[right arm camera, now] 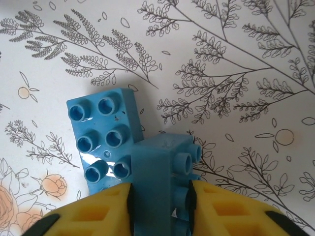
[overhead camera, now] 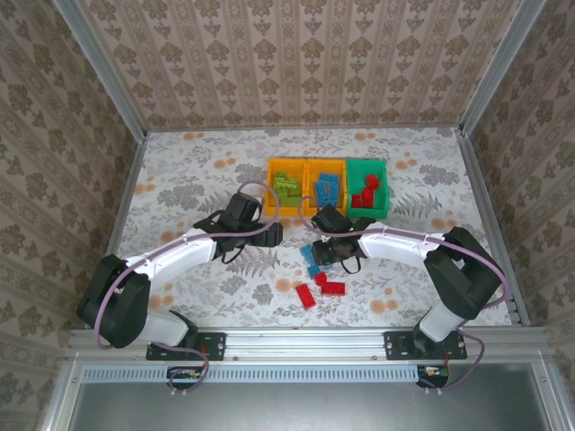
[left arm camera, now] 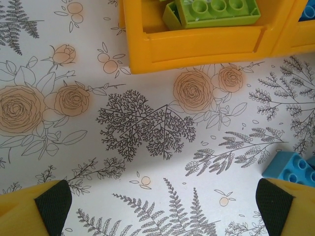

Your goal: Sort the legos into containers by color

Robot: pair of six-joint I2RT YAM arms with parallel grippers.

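Blue brick (right arm camera: 162,167) on its side, clamped between right gripper (right arm camera: 160,196) fingers, just beside flat blue brick (right arm camera: 101,142) on table. Left gripper (left arm camera: 162,209) spread wide, empty, near orange bin (left arm camera: 197,46) holding green bricks. Three bins (overhead camera: 307,180) each part-filled, one colour apiece. Red bricks (overhead camera: 333,288) and few blue ones loose. Judged well past halfway.

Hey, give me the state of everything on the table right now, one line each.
Left hand: open, empty.
Right hand: shut on a blue brick.
Left orange bin: holds green bricks.
Middle orange bin: holds blue bricks.
Green bin: holds red bricks.
Loose red bricks: lying outside the bins.
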